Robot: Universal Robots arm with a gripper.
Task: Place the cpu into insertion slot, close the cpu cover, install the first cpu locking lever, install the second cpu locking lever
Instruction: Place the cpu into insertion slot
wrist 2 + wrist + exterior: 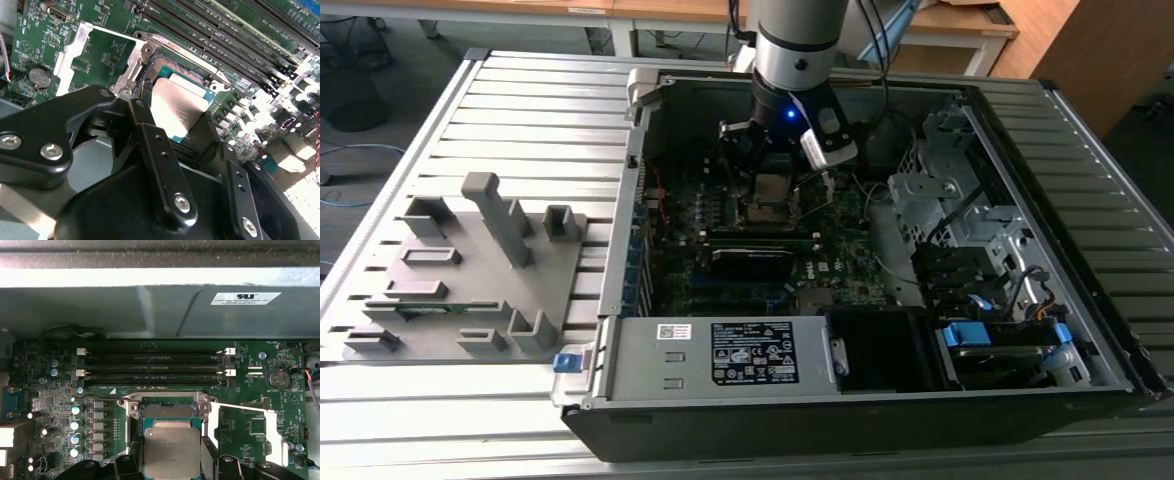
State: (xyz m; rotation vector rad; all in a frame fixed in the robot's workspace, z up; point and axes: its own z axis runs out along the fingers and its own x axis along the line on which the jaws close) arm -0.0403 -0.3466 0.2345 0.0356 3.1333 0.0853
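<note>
The cpu (pixel 176 102), a small square chip with a dull silver top, sits between the black fingers (pixel 145 117) of my gripper (pixel 172 112), which is shut on it. It hangs just over the insertion slot (pixel 172 69), and a strip of the slot's dark contacts (pixel 167 411) shows beyond the cpu (pixel 171 450). The cpu cover (pixel 67 55), a thin silver frame, stands swung open to one side of the slot, and the cpu cover (pixel 214 422) is seen edge-on in the first wrist view. In the exterior view my gripper (pixel 774 175) reaches down into the open computer case over the slot (pixel 771 205).
Long memory slots (pixel 150 367) run beside the socket, with the case wall (pixel 150 310) behind them. A power supply box (pixel 720 355) fills the case's near end and a drive cage (pixel 947 200) its right. A grey fixture plate (pixel 454 270) lies at the exterior view's left.
</note>
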